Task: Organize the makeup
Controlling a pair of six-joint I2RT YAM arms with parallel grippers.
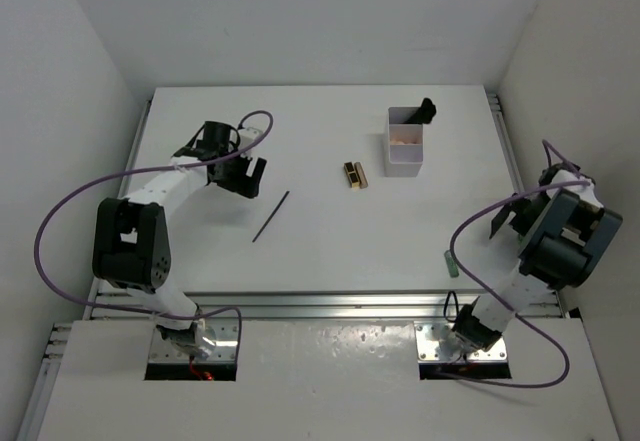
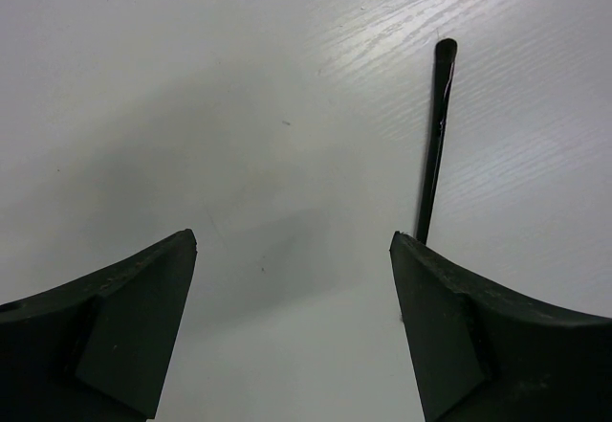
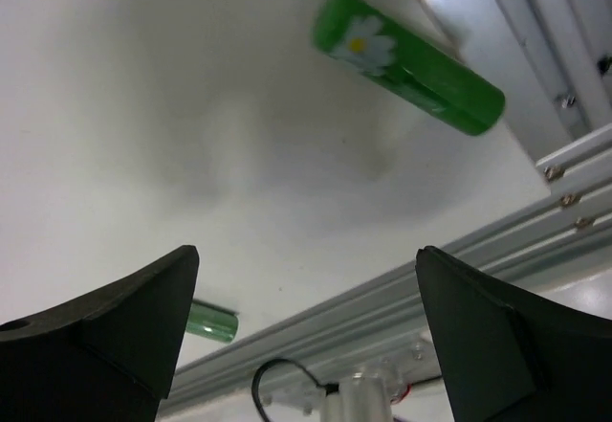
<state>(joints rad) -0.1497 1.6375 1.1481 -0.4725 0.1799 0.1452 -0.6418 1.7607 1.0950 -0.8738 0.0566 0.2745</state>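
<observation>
- My left hand (image 1: 245,176) (image 2: 292,240) is over the far left of the worktop (image 1: 320,251), fingers wide, holding nothing.
- A stick (image 1: 270,217) (image 2: 435,144) lies flat just right of and nearer than that hand. In the wrist view one end is hidden behind a fingertip.
- My right hand (image 1: 505,216) (image 3: 306,250) is at the near right, also wide and holding nothing.
- Below it a daisy tube (image 3: 411,63) lies on the worktop beside the right-hand rail.
- A second tube (image 3: 212,322) is by the near rail, partly hidden by my finger.
- The top view shows only one tube (image 1: 451,263), at the near right edge; it is the second one.
- The case (image 1: 355,174) lies mid-worktop, just left of the box (image 1: 404,156).
- A brush (image 1: 424,111) stands in the box's far end, leaning right.
</observation>
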